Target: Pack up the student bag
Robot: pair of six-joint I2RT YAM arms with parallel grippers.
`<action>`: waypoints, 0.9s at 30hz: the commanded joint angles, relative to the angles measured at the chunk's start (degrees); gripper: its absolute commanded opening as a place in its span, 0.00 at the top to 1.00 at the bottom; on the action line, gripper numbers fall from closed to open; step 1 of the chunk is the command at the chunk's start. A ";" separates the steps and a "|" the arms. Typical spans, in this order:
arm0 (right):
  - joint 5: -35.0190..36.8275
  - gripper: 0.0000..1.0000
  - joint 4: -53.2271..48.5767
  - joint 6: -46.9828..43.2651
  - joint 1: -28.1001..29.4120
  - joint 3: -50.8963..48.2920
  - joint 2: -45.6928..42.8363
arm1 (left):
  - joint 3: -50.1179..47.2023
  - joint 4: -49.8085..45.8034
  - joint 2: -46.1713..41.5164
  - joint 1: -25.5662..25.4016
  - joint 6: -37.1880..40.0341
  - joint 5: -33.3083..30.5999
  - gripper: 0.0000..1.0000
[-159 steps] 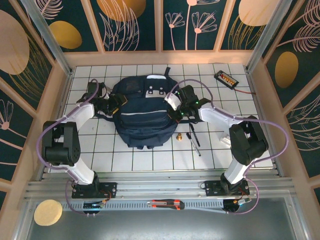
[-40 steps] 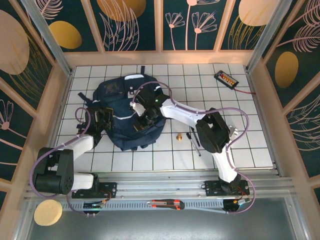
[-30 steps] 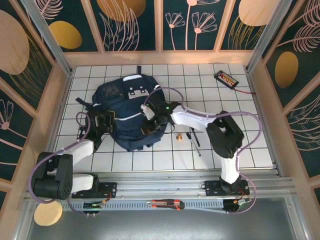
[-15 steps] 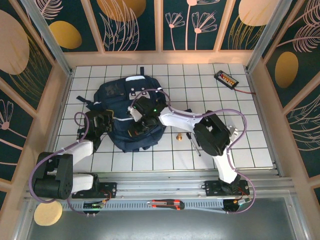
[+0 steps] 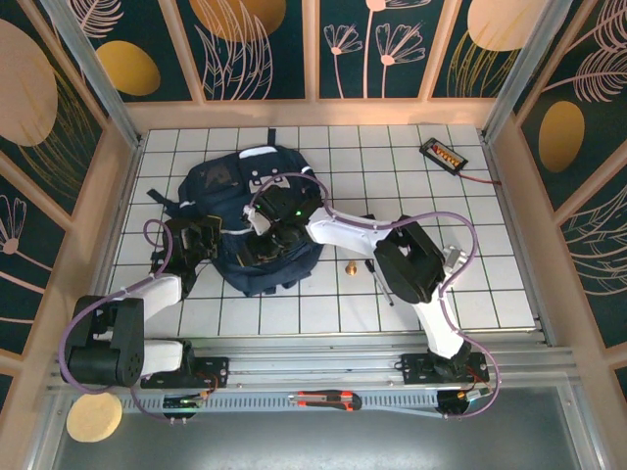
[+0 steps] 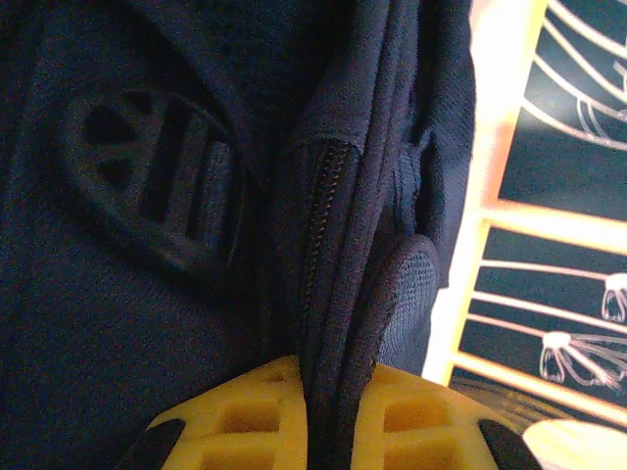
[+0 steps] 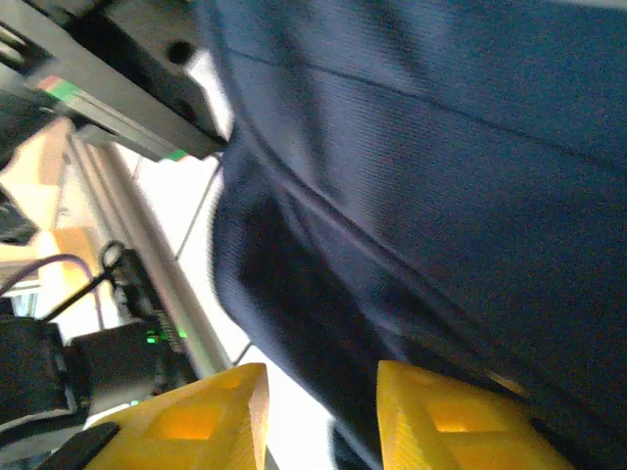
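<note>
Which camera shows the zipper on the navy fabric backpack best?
Left wrist: the zipper runs close-up along the fold between the left gripper's yellow fingers. Top external shows the whole navy fabric backpack, zipper too small to trace. Right wrist shows blurred navy fabric.

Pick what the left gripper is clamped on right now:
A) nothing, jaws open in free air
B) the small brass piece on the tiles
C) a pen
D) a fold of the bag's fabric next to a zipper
D: in the left wrist view the left gripper is shut on a fold of the student bag, with navy fabric squeezed between its jaws right beside the zipper.
</note>
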 commanded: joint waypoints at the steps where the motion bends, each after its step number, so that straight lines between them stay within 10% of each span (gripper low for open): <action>1: -3.28 0.60 1.92 1.47 -2.13 -5.07 -9.65 | 2.06 0.30 -2.08 1.20 3.12 5.85 1.00; 12: -1.20 0.55 0.00 7.11 -21.77 -19.60 -22.68 | 5.68 -2.34 0.84 2.16 7.83 10.96 1.00; 27: -5.20 0.53 4.37 12.89 -22.97 -11.01 -10.37 | 5.92 -3.08 1.22 2.19 9.64 12.65 1.00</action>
